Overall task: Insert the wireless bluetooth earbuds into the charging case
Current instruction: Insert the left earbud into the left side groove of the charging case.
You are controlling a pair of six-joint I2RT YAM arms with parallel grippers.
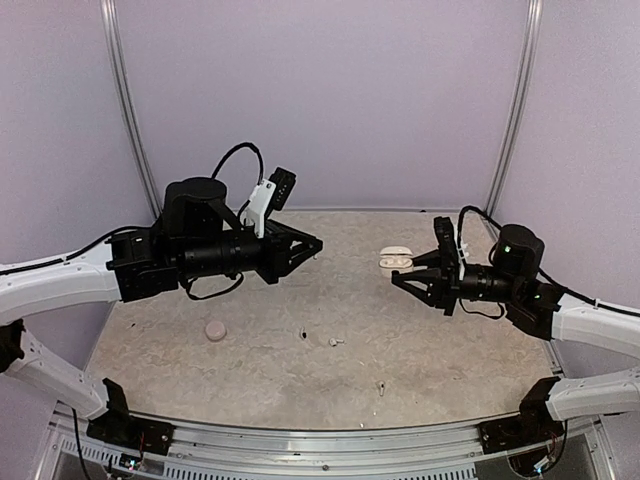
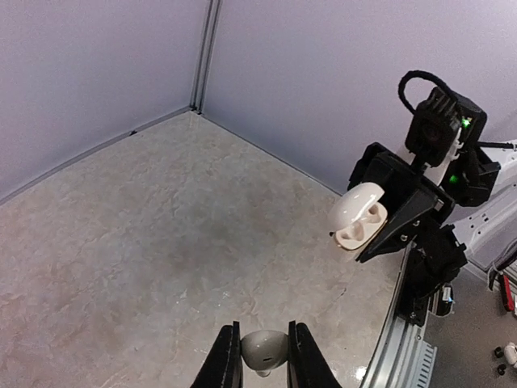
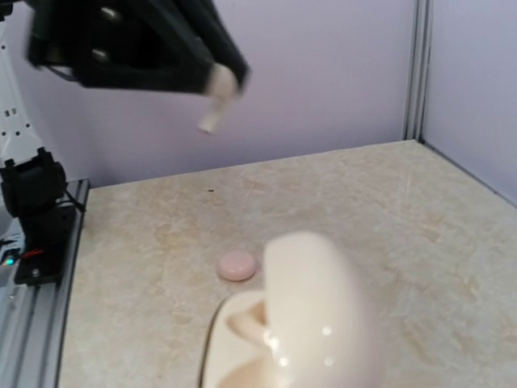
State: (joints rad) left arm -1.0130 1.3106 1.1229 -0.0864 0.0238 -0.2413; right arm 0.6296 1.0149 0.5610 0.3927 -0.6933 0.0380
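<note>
- Left jaws grip an earbud (image 2: 264,348), bottom centre.
- Right jaws clamp the open charging case (image 2: 358,215), mid-right, aloft.
- Insertion likely pending: earbud needs lining up with the charging case.

Two grippers: left gripper (image 1: 319,246), right gripper (image 1: 400,272). Two charging cases: open case (image 1: 395,259), closed case (image 1: 214,329). Three earbuds: gripped earbud (image 2: 264,347); loose earbud A (image 1: 333,342) and loose earbud B (image 1: 381,386), toward the table's (image 1: 450,350) near edge. One speck (image 1: 303,334), too small to identify.
</note>
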